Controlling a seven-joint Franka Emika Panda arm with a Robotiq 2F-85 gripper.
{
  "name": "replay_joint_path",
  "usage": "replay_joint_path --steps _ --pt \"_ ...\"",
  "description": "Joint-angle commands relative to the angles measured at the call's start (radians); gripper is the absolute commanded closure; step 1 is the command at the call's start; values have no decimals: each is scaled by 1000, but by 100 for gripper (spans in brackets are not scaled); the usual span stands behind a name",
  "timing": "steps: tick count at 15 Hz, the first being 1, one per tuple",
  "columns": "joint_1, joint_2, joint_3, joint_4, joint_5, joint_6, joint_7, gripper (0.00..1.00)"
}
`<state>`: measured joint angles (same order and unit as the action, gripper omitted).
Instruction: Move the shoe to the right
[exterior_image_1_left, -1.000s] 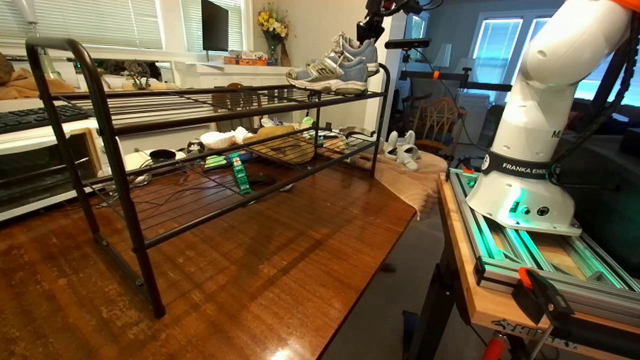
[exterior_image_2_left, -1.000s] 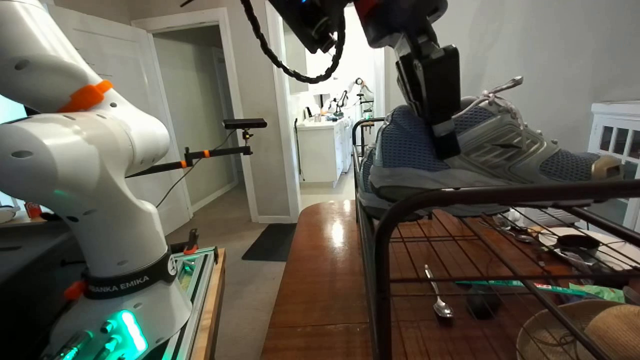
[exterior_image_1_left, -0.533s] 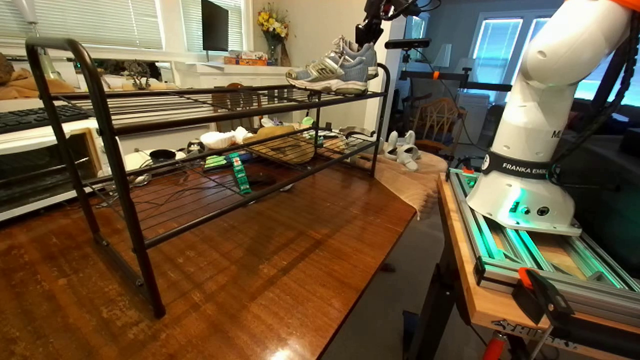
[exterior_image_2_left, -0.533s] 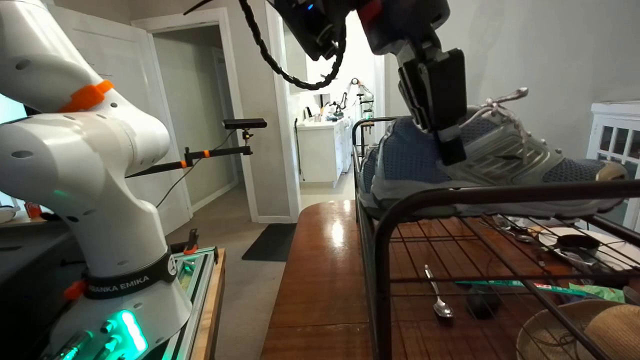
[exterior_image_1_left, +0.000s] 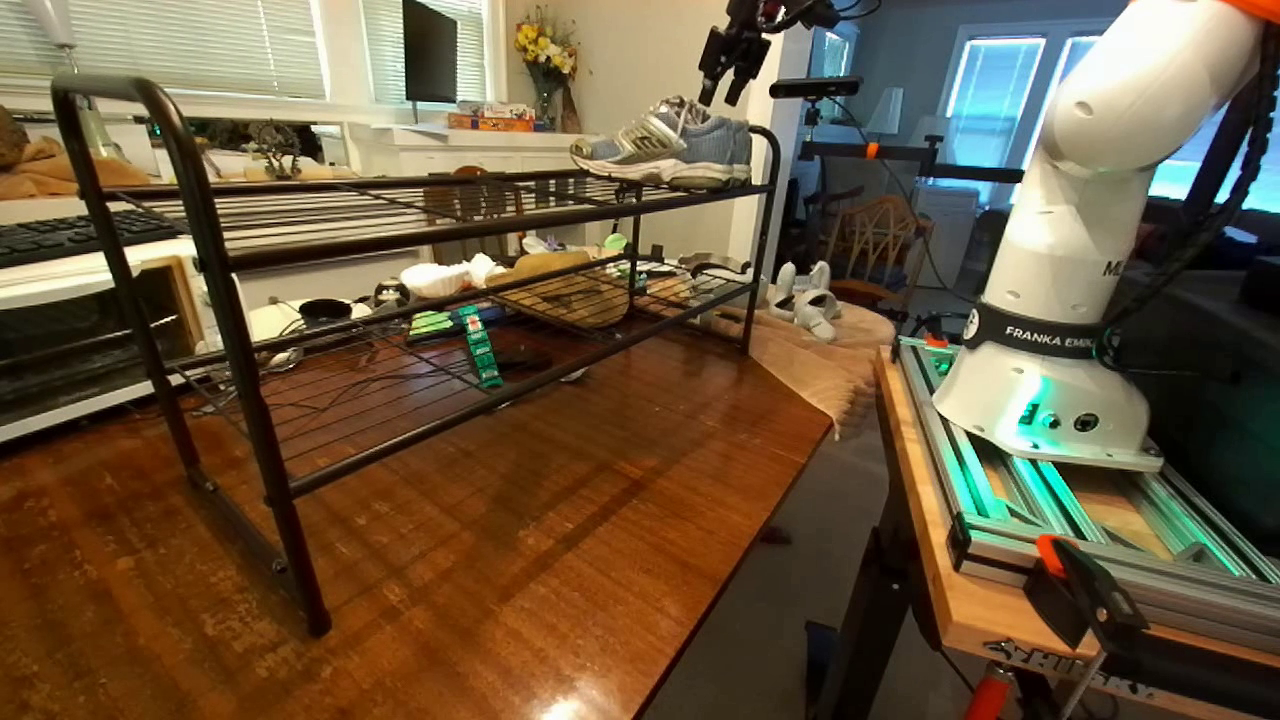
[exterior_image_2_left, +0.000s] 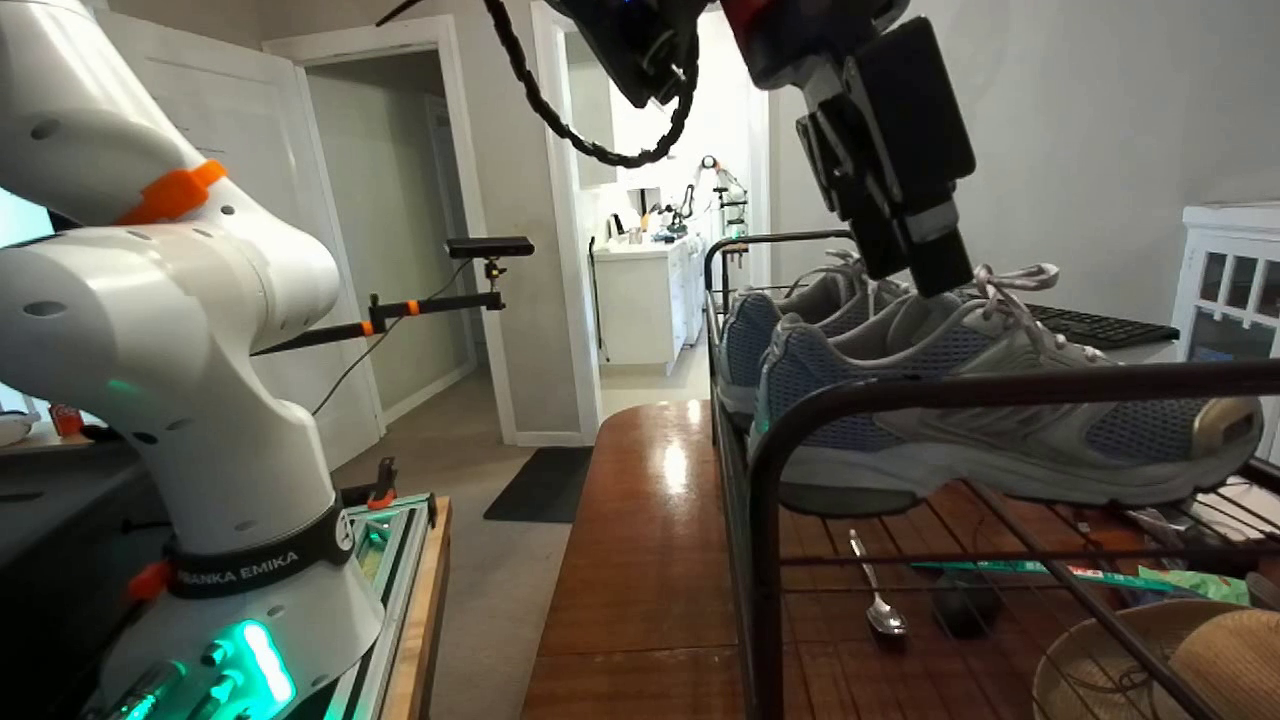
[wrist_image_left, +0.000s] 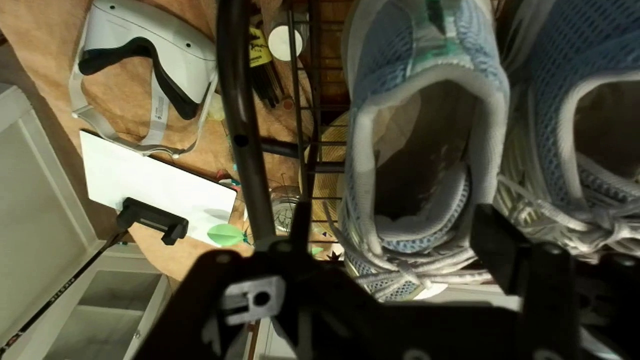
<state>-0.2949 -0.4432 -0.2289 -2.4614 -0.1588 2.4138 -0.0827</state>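
Note:
The shoe (exterior_image_2_left: 960, 440), a low grey-blue sneaker with a paler sole, sits upright on the top shelf of the black wire rack (exterior_image_1_left: 440, 222). A matching sneaker (exterior_image_1_left: 655, 148) stands alongside it. From that side the shoe (exterior_image_1_left: 742, 155) is mostly hidden, with its heel showing. My gripper (exterior_image_1_left: 720, 99) is open just above the shoe in both exterior views, its jaws apart and nothing between them. In the wrist view the shoe (wrist_image_left: 362, 165) lies below the gripper (wrist_image_left: 391, 215), its laces and opening between the spread fingers. The second sneaker (wrist_image_left: 570, 130) is at the right.
The rack's end rail (exterior_image_2_left: 1000, 390) crosses in front of the shoe. A spoon (exterior_image_2_left: 885, 612) and a straw hat (exterior_image_2_left: 1235, 660) lie below. A camera on a stand (exterior_image_1_left: 815, 88) is beyond the rack's end, and a white headset (wrist_image_left: 170, 35) sits beside it.
The shoe, held up a second ago, has come down onto the top shelf. My gripper has opened, let go of it and risen slightly above it.

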Motion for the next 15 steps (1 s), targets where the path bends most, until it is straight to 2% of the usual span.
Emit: replay_joint_path --steps 1,9,15 --pt "25 -33 -2 17 65 -44 23 0" --pt "94 -68 55 46 120 -197 40 0" --pt "177 -72 96 37 171 -233 25 0"
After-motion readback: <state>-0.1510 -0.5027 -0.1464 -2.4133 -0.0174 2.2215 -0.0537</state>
